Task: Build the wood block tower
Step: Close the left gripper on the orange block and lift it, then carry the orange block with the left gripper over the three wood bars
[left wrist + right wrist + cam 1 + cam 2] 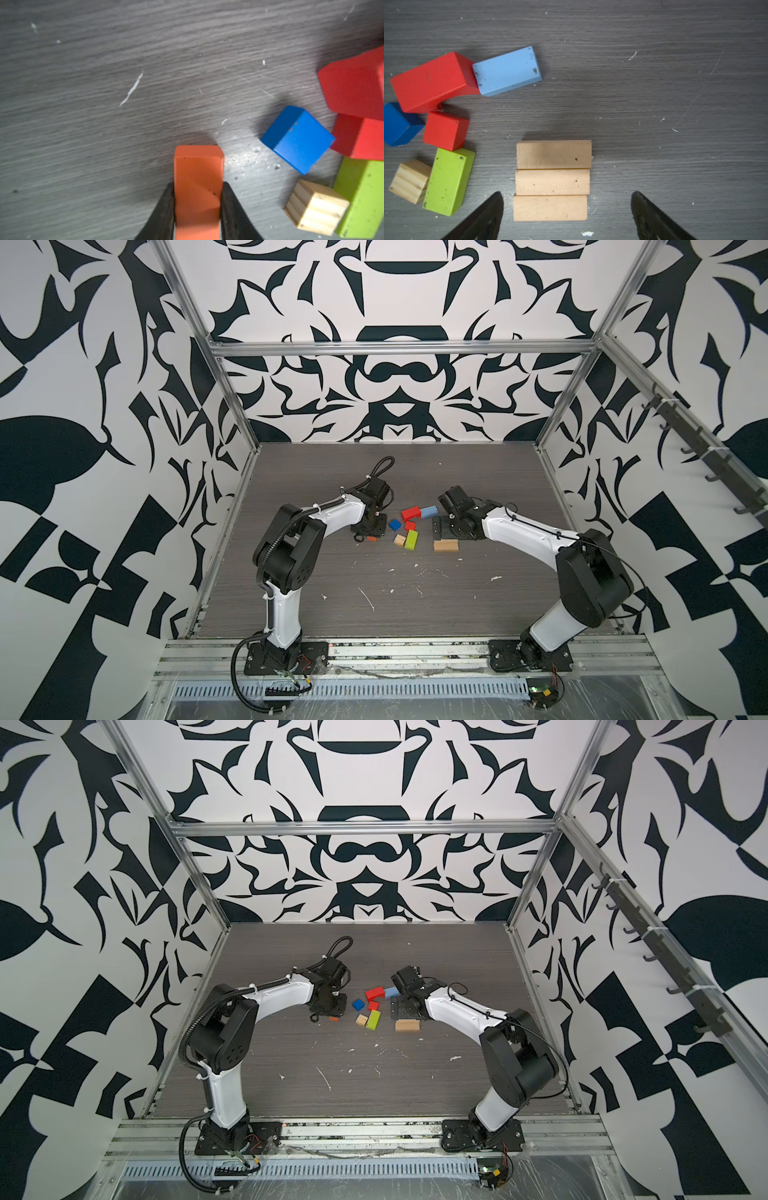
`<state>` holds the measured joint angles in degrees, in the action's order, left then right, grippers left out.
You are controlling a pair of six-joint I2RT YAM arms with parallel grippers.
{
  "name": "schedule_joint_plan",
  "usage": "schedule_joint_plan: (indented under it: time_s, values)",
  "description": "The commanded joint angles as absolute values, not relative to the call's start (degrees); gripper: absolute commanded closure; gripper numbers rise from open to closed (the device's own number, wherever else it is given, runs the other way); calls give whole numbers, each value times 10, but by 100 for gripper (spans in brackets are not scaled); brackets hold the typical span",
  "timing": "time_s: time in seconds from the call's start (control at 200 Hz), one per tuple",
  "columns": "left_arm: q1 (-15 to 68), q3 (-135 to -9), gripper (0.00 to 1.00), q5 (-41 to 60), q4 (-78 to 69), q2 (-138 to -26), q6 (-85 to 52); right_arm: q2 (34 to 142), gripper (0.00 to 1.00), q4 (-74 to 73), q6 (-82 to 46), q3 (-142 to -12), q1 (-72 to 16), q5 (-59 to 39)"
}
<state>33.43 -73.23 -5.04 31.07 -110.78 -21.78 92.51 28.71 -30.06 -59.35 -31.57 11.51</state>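
Left of the loose cluster on the grey surface (pixel 374 605), the left fingers (pixel 166 214) are clamped on the long sides of the orange block (pixel 197 182), low at the surface; whether it has lifted clear I cannot tell. No tower stands yet: three tan bars (pixel 552 180) lie flat, touching side by side, with the right fingers (pixel 483 216) spread wide and empty above them. Between the two arms lie the blue cube (pixel 297 139), red bar (pixel 431 83), light blue bar (pixel 507 70), red cube (pixel 446 131), lime green bar (pixel 448 180) and tan cube (pixel 410 180).

My worry: the block's near end is out of view, so if the hold sits off-centre it may swivel on lifting. A low carry towards the tan bars would clip the blue cube, the nearest neighbour. A careless descent by the right arm could shove the bars apart.

The orange block's long axis runs out between the fingers, free end pointing away from the wrist. The tan bars lie parallel, each spanning from one right finger towards the other.
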Motion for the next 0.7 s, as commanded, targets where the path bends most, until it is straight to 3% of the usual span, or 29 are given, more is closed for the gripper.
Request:
schedule_joint_plan:
  time_s: [0.0,0.45,0.695]
  values:
    - [332,-727,74,-27,337,-1095,-239,897,2,292,-310,-585,-314,128]
    - [341,-720,76,145,272,-1035,-359,836,2,278,-338,-525,-310,117]
    - [386,-765,73,162,255,-1058,-390,797,2,284,-345,-500,-299,124]
